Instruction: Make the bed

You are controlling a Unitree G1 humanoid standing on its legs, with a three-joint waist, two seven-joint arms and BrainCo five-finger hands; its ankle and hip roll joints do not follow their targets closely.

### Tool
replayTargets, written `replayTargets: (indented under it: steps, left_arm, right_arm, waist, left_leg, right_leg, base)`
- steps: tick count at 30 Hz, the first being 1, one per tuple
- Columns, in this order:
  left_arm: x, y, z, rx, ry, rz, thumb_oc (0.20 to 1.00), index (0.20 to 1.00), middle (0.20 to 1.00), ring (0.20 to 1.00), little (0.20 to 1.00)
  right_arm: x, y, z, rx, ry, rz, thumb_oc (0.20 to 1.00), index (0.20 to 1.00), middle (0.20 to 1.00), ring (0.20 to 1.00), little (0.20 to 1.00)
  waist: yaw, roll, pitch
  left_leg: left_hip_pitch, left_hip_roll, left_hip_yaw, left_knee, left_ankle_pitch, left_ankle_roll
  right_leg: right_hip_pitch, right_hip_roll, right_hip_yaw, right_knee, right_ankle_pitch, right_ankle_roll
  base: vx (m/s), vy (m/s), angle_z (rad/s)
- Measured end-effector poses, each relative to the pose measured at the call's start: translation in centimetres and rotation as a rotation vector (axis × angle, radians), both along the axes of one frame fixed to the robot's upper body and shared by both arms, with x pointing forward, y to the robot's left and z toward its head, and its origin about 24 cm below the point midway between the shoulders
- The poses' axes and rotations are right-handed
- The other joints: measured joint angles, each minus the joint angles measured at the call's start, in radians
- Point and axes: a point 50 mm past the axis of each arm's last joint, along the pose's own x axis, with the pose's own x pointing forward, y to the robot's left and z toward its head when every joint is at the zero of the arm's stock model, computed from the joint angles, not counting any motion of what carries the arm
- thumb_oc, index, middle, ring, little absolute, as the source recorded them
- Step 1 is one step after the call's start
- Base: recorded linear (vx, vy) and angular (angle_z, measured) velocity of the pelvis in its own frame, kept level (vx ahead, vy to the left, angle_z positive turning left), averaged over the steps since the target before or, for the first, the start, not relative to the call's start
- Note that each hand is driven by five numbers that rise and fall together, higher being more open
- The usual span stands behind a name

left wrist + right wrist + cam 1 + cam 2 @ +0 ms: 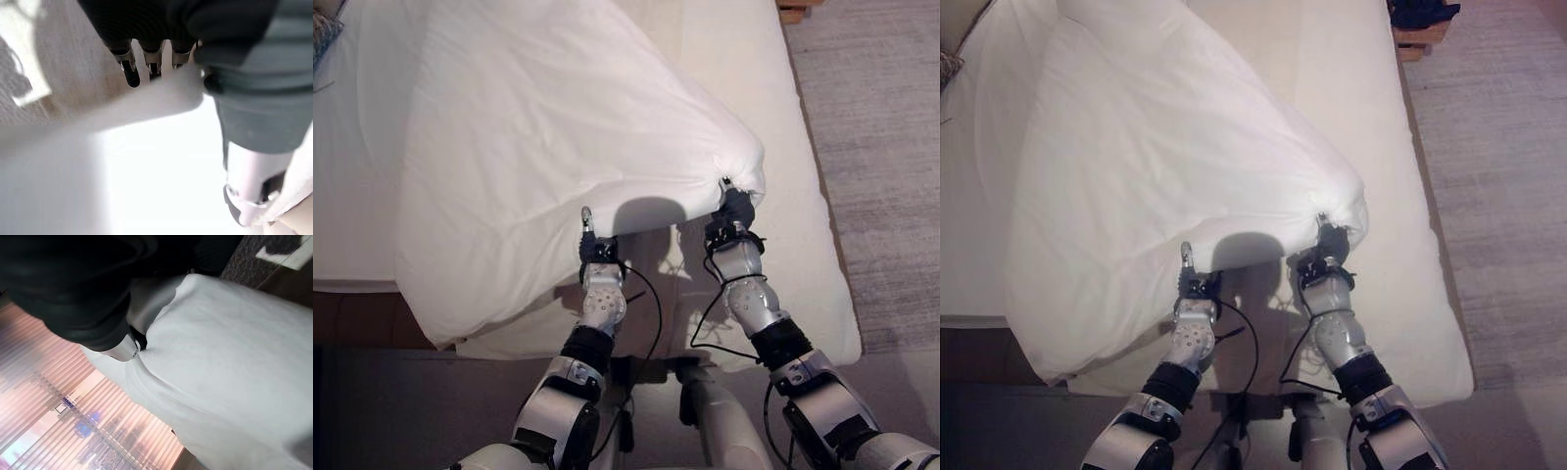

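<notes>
Both hands hold the duvet (558,137) edge above the bed (803,245). The right hand (736,208) pinches a bunched corner. The left hand (597,250) curls its fingers (131,73) over the hem.

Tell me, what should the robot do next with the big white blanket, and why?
Probably pull it a bit further along the bed. The right hand pinches the white duvet at a bunched corner and the left hand is at its lifted edge. The duvet lies slanted, with bare mattress beside it.
</notes>
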Motion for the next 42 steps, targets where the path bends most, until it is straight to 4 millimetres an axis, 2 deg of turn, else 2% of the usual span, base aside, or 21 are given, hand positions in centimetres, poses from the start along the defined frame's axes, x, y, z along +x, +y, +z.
replayTargets:
  steps: [5, 7, 9, 10, 11, 12, 13, 14, 15, 16, 17, 18, 19, 20, 21, 27, 42]
  left_arm:
    - [0.3, 1.0, -0.1, 0.072, 0.011, 0.018, 1.0, 1.0, 1.0, 1.0, 1.0]
    - [0.3, 1.2, -0.1, 0.08, 0.01, 0.022, 1.0, 1.0, 1.0, 1.0, 1.0]
    - [0.4, 1.7, -0.2, 0.13, 0.009, 0.024, 0.79, 0.79, 0.79, 0.79, 0.79]
    - [0.4, 2.0, -0.6, 0.157, 0.014, 0.015, 0.476, 0.476, 0.476, 0.476, 0.476]
    - [0.4, 2.2, -0.6, 0.177, 0.01, 0.011, 0.347, 0.347, 0.347, 0.347, 0.347]
    - [0.4, 2.3, -0.6, 0.191, 0.004, 0.008, 0.294, 0.294, 0.294, 0.294, 0.294]
    - [0.4, 2.5, -0.7, 0.201, 0.0, 0.003, 0.2, 0.2, 0.2, 0.2, 0.2]
    - [0.4, 2.5, -0.7, 0.201, -0.001, 0.002, 0.2, 0.2, 0.2, 0.2, 0.2]
    - [0.4, 2.5, -0.7, 0.201, -0.004, 0.002, 0.26, 0.26, 0.26, 0.26, 0.26]
    - [0.4, 2.5, -0.7, 0.201, -0.008, 0.001, 0.671, 0.671, 0.671, 0.671, 0.671]
    - [0.4, 2.5, -0.7, 0.2, -0.01, 0.002, 0.834, 0.834, 0.834, 0.834, 0.834]
    - [0.4, 2.6, -0.7, 0.197, -0.011, 0.006, 0.649, 0.649, 0.649, 0.649, 0.649]
    - [0.4, 2.9, -0.8, 0.188, -0.012, 0.016, 0.617, 0.617, 0.617, 0.617, 0.617]
    - [0.4, 3.1, -0.8, 0.172, -0.01, 0.029, 0.959, 0.959, 0.959, 0.959, 0.959]
    - [0.4, 3.1, -0.8, 0.169, -0.01, 0.031, 1.0, 1.0, 1.0, 1.0, 1.0]
    - [-0.2, 4.8, -2.2, 0.114, 0.04, 0.102, 1.0, 1.0, 1.0, 1.0, 1.0]
    - [-0.8, 6.0, -3.1, 0.097, 0.07, 0.156, 1.0, 1.0, 1.0, 1.0, 1.0]
  right_arm:
    - [-0.6, 0.4, -1.2, 0.021, 0.01, 0.021, 0.2, 0.2, 0.2, 0.2, 0.2]
    - [-0.7, 0.5, -1.5, 0.025, 0.012, 0.028, 0.2, 0.2, 0.2, 0.2, 0.2]
    - [-0.7, 0.6, -1.6, 0.031, 0.008, 0.038, 0.2, 0.2, 0.2, 0.2, 0.2]
    - [-0.8, 0.7, -1.6, 0.032, 0.004, 0.044, 0.2, 0.2, 0.2, 0.2, 0.2]
    - [-0.9, 0.7, -1.8, 0.032, 0.003, 0.05, 0.2, 0.2, 0.2, 0.2, 0.2]
    - [-0.9, 0.7, -1.9, 0.032, 0.005, 0.051, 0.2, 0.2, 0.2, 0.2, 0.2]
    - [-0.9, 0.8, -2.0, 0.033, 0.003, 0.056, 0.2, 0.2, 0.2, 0.2, 0.2]
    - [-1.0, 0.8, -2.1, 0.034, 0.004, 0.057, 0.2, 0.2, 0.2, 0.2, 0.2]
    - [-1.0, 0.7, -2.3, 0.033, 0.008, 0.058, 0.2, 0.2, 0.2, 0.2, 0.2]
    - [-1.1, 0.8, -2.3, 0.035, 0.007, 0.062, 0.2, 0.2, 0.2, 0.2, 0.2]
    - [-1.1, 0.8, -2.4, 0.036, 0.009, 0.062, 0.2, 0.2, 0.2, 0.2, 0.2]
    - [-1.1, 0.9, -2.4, 0.038, 0.01, 0.063, 0.2, 0.2, 0.2, 0.2, 0.2]
    - [-1.1, 1.0, -2.6, 0.043, 0.017, 0.064, 0.2, 0.2, 0.2, 0.2, 0.2]
    - [-1.0, 1.2, -2.8, 0.049, 0.029, 0.066, 0.2, 0.2, 0.2, 0.2, 0.2]
    - [-1.0, 1.3, -2.9, 0.053, 0.031, 0.068, 0.2, 0.2, 0.2, 0.2, 0.2]
    - [-1.1, 1.6, -4.1, 0.059, 0.082, 0.07, 0.2, 0.2, 0.2, 0.2, 0.2]
    - [-1.5, 1.7, -4.9, 0.079, 0.107, 0.07, 0.2, 0.2, 0.2, 0.2, 0.2]
  waist:
    - [-0.001, -0.032, -0.004]
    - [-0.002, -0.034, -0.004]
    - [-0.002, -0.038, -0.005]
    - [-0.002, -0.042, -0.006]
    - [-0.002, -0.045, -0.006]
    - [-0.001, -0.048, -0.006]
    - [-0.001, -0.051, -0.006]
    - [-0.001, -0.051, -0.006]
    - [-0.001, -0.051, -0.006]
    - [-0.001, -0.052, -0.006]
    - [-0.001, -0.052, -0.006]
    - [-0.001, -0.052, -0.006]
    - [-0.001, -0.052, -0.006]
    - [-0.002, -0.052, -0.006]
    - [-0.002, -0.052, -0.006]
    - [0.001, -0.055, -0.007]
    - [0.001, -0.054, -0.007]
  left_leg:
    - [0.0, 0.007, 0.0, 0.0, -0.003, -0.005]
    - [0.0, 0.009, 0.001, 0.0, -0.005, -0.007]
    - [-0.002, 0.011, 0.003, 0.0, -0.007, -0.009]
    - [-0.004, 0.013, 0.004, 0.0, -0.008, -0.011]
    - [-0.005, 0.016, 0.004, 0.0, -0.008, -0.012]
    - [-0.006, 0.017, 0.006, 0.0, -0.009, -0.013]
    - [-0.006, 0.019, 0.007, 0.0, -0.01, -0.015]
    - [-0.006, 0.02, 0.007, 0.0, -0.011, -0.015]
    - [-0.005, 0.021, 0.009, 0.0, -0.011, -0.015]
    - [-0.005, 0.021, 0.013, 0.0, -0.011, -0.015]
    - [-0.005, 0.021, 0.015, 0.0, -0.011, -0.015]
    - [-0.004, 0.021, 0.017, 0.0, -0.011, -0.015]
    - [-0.001, 0.021, 0.019, 0.0, -0.011, -0.015]
    - [0.003, 0.022, 0.022, 0.0, -0.011, -0.015]
    - [0.004, 0.022, 0.023, 0.0, -0.011, -0.015]
    - [0.032, 0.03, 0.024, 0.0, -0.018, -0.02]
    - [0.032, 0.03, 0.019, 0.0, -0.018, -0.022]
  right_leg:
    - [0.0, 0.007, 0.0, -0.001, 0.0, 0.0]
    - [-0.001, 0.009, 0.0, -0.002, 0.0, 0.0]
    - [-0.002, 0.011, 0.001, -0.005, -0.003, 0.005]
    - [-0.002, 0.014, 0.002, -0.008, -0.003, 0.005]
    - [-0.003, 0.017, 0.002, -0.011, -0.003, 0.005]
    - [-0.003, 0.018, 0.003, -0.013, -0.003, 0.005]
    - [-0.003, 0.021, 0.004, -0.015, -0.003, 0.005]
    - [-0.003, 0.021, 0.004, -0.015, -0.003, 0.005]
    - [-0.003, 0.022, 0.005, -0.015, -0.003, 0.005]
    - [-0.004, 0.023, 0.009, -0.015, -0.003, 0.005]
    - [-0.004, 0.023, 0.009, -0.015, -0.003, 0.005]
    - [-0.004, 0.023, 0.01, -0.015, -0.003, 0.005]
    - [-0.002, 0.023, 0.011, -0.015, -0.003, 0.005]
    - [0.001, 0.024, 0.011, -0.014, -0.003, 0.005]
    - [0.002, 0.024, 0.011, -0.014, -0.003, 0.005]
    - [0.031, 0.029, 0.011, -0.013, -0.005, 0.005]
    - [0.021, 0.023, -0.004, 0.02, -0.023, -0.006]
  base:
    - [-0.03, -0.055, 0.0]
    - [-0.02, -0.051, -0.02]
    - [-0.01, -0.034, -0.04]
    - [0.0, -0.016, -0.04]
    - [0.0, -0.02, -0.04]
    - [0.0, -0.022, -0.04]
    - [0.0, 0.0, 0.0]
    - [0.01, -0.004, -0.03]
    - [0.01, 0.003, -0.04]
    - [0.04, 0.002, -0.05]
    - [0.02, 0.001, -0.05]
    - [0.03, -0.006, -0.05]
    - [0.01, -0.011, -0.05]
    - [0.05, -0.012, -0.03]
    - [0.03, -0.006, -0.02]
    - [0.01, -0.002, 0.0]
    - [0.01, 0.012, 0.03]
